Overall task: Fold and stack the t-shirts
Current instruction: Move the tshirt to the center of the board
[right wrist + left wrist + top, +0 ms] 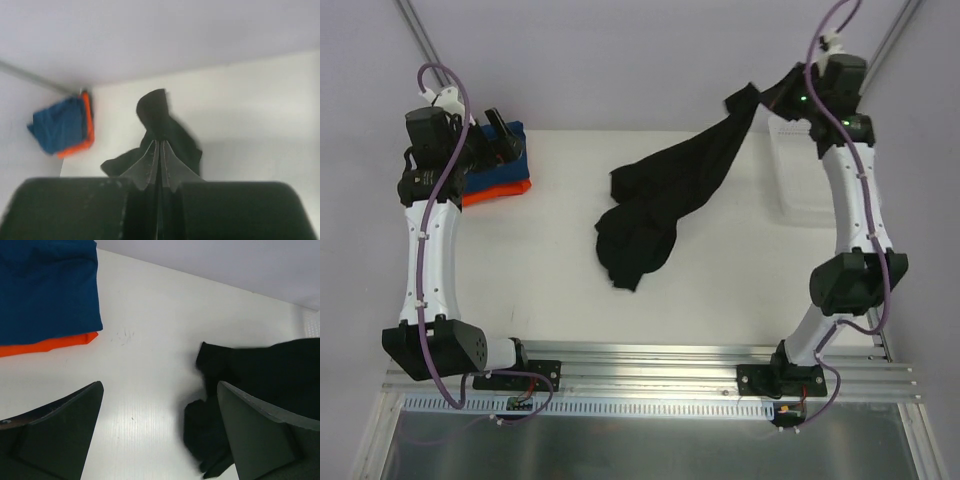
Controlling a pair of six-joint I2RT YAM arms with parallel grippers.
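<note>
The black t-shirt (665,195) hangs in a long bunch from my right gripper (772,100) at the far right, its lower part crumpled on the table's middle. In the right wrist view the right gripper (159,142) is shut on the black t-shirt (155,115). The blue t-shirt (512,150) lies folded on the orange t-shirt (500,190) at the far left. My left gripper (498,135) hovers open over that stack; in the left wrist view the left gripper (160,390) is open and empty, with the blue t-shirt (45,290), orange t-shirt (50,345) and black t-shirt (250,390) in view.
A white mesh basket (800,175) stands at the right side of the table, under my right arm. The white table (550,270) shows between the stack and the black cloth. Metal rails (650,360) run along the near edge.
</note>
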